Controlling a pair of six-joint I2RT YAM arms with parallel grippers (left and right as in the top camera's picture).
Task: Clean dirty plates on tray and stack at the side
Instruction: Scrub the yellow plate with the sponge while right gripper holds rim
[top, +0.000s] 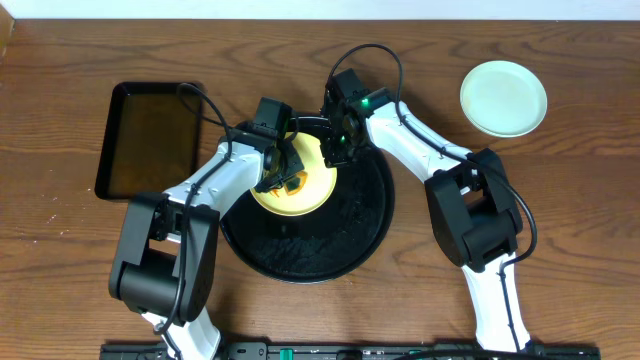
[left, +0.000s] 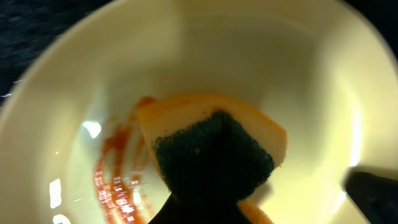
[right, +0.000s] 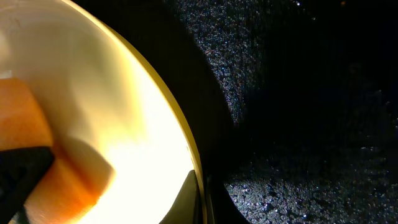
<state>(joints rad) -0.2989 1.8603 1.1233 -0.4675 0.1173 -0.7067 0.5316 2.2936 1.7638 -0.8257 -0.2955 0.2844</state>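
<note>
Overhead, 1 pale yellow plate (top: 300, 195) sits at the far edge of the round black tray (top: 350, 245). The left gripper (top: 283, 172) is clamped on an orange sponge (left: 211, 146) with a dark scouring face, pressed into the plate beside an orange-red sauce smear (left: 115, 168), ready for scrubbing. The right gripper (top: 337, 150), pressed together, seems to pinch the plate's rim, likely steadying it; that close view is dim. 1 clean-looking mint plate (top: 503, 97) lies well apart, on the table's right.
</note>
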